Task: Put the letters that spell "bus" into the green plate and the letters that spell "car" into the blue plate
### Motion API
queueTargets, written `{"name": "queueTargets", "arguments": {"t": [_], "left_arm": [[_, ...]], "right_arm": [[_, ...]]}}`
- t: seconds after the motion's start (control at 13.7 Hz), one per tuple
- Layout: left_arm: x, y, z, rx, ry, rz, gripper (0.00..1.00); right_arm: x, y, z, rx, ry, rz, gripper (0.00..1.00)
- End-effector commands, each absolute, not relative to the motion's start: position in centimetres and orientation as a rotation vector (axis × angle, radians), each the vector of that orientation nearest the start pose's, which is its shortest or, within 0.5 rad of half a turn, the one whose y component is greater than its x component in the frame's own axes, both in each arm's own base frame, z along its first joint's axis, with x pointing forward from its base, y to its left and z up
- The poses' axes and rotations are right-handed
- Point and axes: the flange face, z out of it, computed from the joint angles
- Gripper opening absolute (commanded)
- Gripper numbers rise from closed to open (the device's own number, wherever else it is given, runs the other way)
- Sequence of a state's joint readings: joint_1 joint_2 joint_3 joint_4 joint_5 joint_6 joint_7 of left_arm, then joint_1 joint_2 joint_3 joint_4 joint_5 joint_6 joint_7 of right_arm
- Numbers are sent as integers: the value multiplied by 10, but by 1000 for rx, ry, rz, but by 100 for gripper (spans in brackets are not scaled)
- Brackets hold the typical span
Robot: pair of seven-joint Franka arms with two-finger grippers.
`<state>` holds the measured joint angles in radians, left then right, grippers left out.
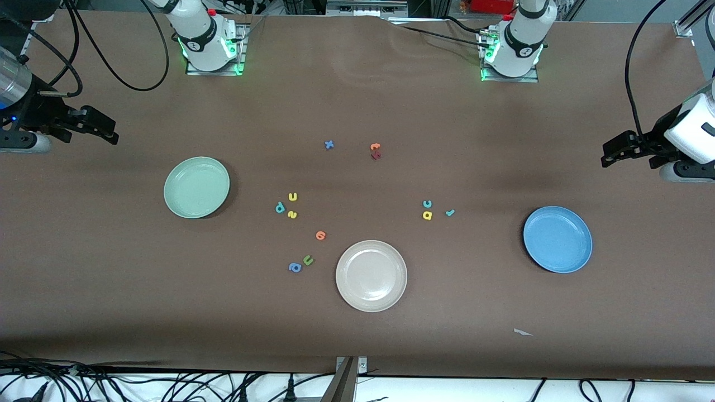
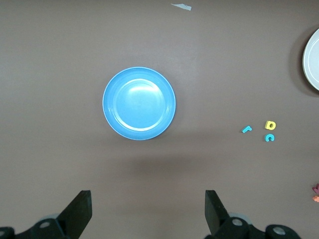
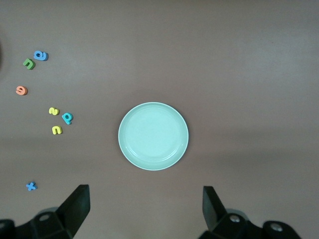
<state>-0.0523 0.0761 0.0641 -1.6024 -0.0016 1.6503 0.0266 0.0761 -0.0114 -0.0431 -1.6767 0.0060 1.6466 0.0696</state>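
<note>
Left tool (image 2: 147,211): fingers apart, nothing between them, up in the air at the left arm's end of the counter (image 1: 357,335), looking down at the blue plate (image 2: 139,103). This arm waits.
Right tool (image 3: 144,209): fingers apart and empty too, up at the right arm's end, above the green plate (image 3: 153,136). It waits as well.
"bus" letters: teal "b" (image 1: 280,207) and yellow "u" (image 1: 292,196) lie close together on the counter, beside the green plate, toward the middle; the orange "s" is a little apart, toward the beige-white plate.
"car" letters: teal "c" (image 1: 427,204), yellow "a" (image 1: 427,215) and teal "r" (image 1: 449,213) lie together, between the beige-white plate (image 1: 371,275) and the blue plate.
Plates: both are without letters; I judge no step is done yet.
Risk, wrong letter: the green "u" (image 1: 308,260) and the darker blue "a" (image 1: 295,267) lie near the beige-white plate and could be taken by mistake.
Risk, grasp: the letters are tiny, flat and almost touching, so the fingers may catch two together or push one away.
Risk, drop: light foam may stick to a finger or bounce off the shallow rim.
</note>
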Motion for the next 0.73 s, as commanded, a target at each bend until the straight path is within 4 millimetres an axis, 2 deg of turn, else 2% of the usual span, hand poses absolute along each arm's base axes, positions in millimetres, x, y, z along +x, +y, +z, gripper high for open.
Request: {"name": "queueTargets", "arguments": {"t": [0.0, 0.66], "left_arm": [[584, 6, 578, -3120, 57, 37, 100], [584, 4, 578, -3120, 55, 39, 100]], "right_arm": [[560, 16, 591, -3131, 59, 18, 100], [560, 16, 590, -3139, 61, 19, 100]]}}
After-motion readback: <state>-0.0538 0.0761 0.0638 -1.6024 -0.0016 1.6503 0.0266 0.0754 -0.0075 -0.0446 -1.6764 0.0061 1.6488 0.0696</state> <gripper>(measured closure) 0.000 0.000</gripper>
